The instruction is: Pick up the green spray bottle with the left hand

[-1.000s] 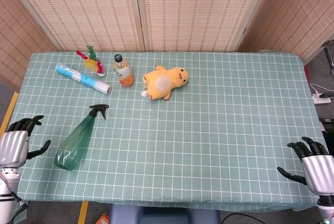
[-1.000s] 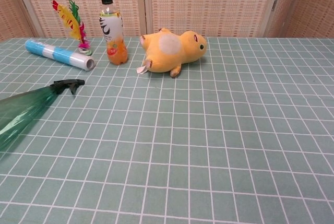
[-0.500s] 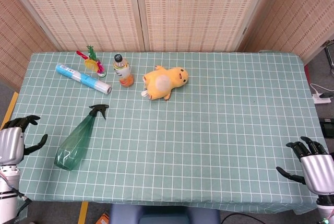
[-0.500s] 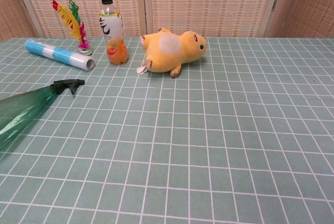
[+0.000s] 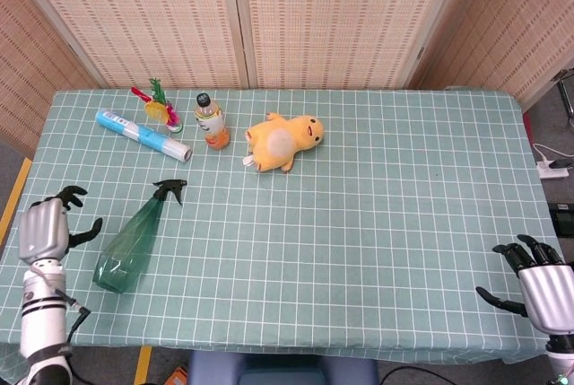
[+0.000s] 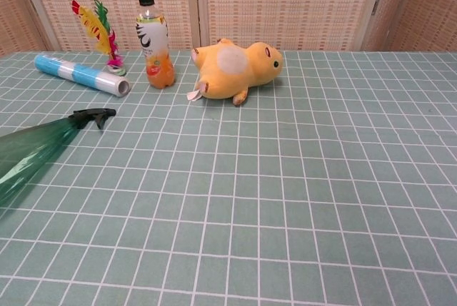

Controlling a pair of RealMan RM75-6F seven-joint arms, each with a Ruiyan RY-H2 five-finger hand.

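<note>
The green spray bottle (image 5: pixel 134 240) lies on its side on the table's left part, black nozzle pointing to the far right; the chest view shows it (image 6: pixel 36 150) at the left edge. My left hand (image 5: pixel 47 228) hovers at the table's left edge, a short way left of the bottle's body, fingers apart and holding nothing. My right hand (image 5: pixel 538 288) is at the front right corner, fingers spread, empty. Neither hand shows in the chest view.
At the back left lie a blue and white roll (image 5: pixel 143 135), a feathered shuttlecock (image 5: pixel 158 109) and an upright orange drink bottle (image 5: pixel 212 121). A yellow plush animal (image 5: pixel 283 141) lies near the back middle. The checked tablecloth (image 5: pixel 377 223) covers the table.
My left hand has moved right and further onto the table, closer to the green spray bottle. The right hand and the objects have stayed put.
</note>
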